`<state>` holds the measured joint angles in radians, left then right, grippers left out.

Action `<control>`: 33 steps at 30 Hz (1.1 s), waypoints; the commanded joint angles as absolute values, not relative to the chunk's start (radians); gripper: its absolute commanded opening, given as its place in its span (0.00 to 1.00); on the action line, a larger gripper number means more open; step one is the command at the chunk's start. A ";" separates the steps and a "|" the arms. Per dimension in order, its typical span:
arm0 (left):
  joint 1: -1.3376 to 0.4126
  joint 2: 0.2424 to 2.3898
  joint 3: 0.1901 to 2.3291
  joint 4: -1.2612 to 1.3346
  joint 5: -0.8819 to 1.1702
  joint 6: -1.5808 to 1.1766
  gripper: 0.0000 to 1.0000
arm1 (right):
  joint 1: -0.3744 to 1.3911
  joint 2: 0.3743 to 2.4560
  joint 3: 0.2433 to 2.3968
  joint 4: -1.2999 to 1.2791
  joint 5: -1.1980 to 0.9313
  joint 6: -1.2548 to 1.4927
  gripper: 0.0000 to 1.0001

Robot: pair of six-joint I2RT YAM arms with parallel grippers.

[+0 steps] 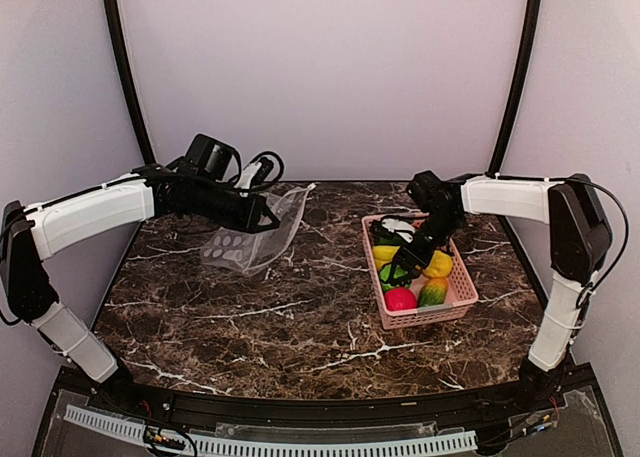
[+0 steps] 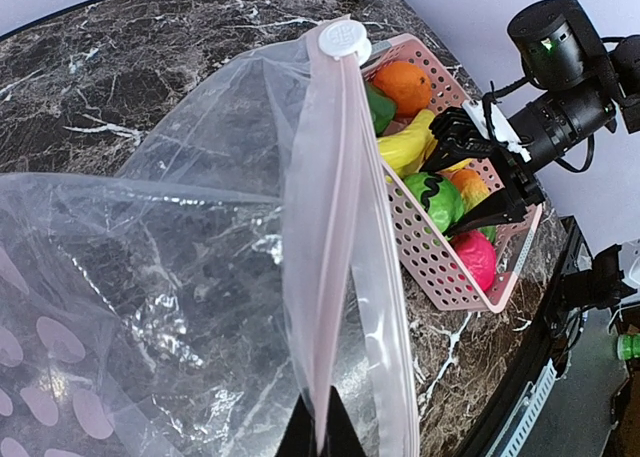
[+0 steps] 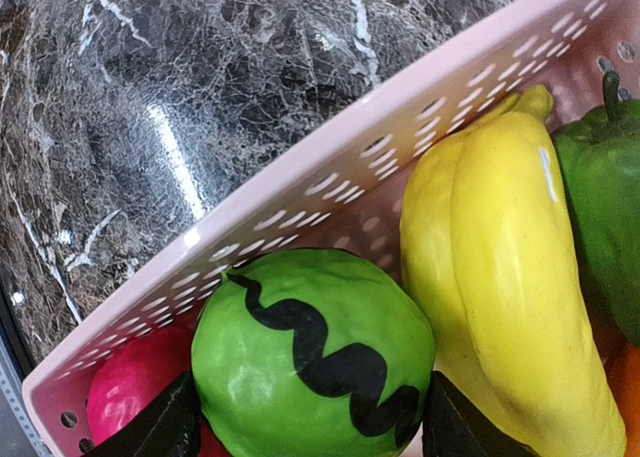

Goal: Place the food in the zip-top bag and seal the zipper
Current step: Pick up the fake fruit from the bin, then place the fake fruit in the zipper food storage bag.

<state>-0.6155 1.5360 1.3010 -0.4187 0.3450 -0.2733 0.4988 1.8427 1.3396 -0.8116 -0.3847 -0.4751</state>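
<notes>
My left gripper (image 1: 268, 217) (image 2: 320, 432) is shut on the mouth edge of the clear dotted zip-top bag (image 1: 250, 239) (image 2: 200, 227) and holds it up above the table's back left. The zipper (image 2: 330, 227) runs away from my fingers to a white slider (image 2: 343, 39). My right gripper (image 1: 408, 260) (image 3: 305, 417) is down in the pink basket (image 1: 460, 295) (image 3: 330, 177), its fingers pressed on both sides of the striped green melon (image 3: 315, 357) (image 2: 432, 199). Beside the melon lie the banana (image 3: 500, 277), green pepper (image 3: 600, 197) and red-pink fruit (image 3: 130, 387). The orange (image 2: 405, 82), mango (image 1: 433, 292) and lemon (image 1: 437, 265) are also in the basket.
The basket stands at the right on the dark marble table (image 1: 300, 317). The bag hangs about a hand's width left of the basket. The table's front edge (image 1: 320, 392) lies near the arm bases.
</notes>
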 commanded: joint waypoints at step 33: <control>-0.637 1.518 1.342 -0.291 0.397 -0.464 0.01 | 0.681 1.934 1.905 -0.600 -1.089 -0.135 0.43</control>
<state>-0.6308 1.5520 1.3220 -0.3141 0.3832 -0.4213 0.6754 1.9064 1.9266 -0.6815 -1.0508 -0.1883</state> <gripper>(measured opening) 0.010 0.645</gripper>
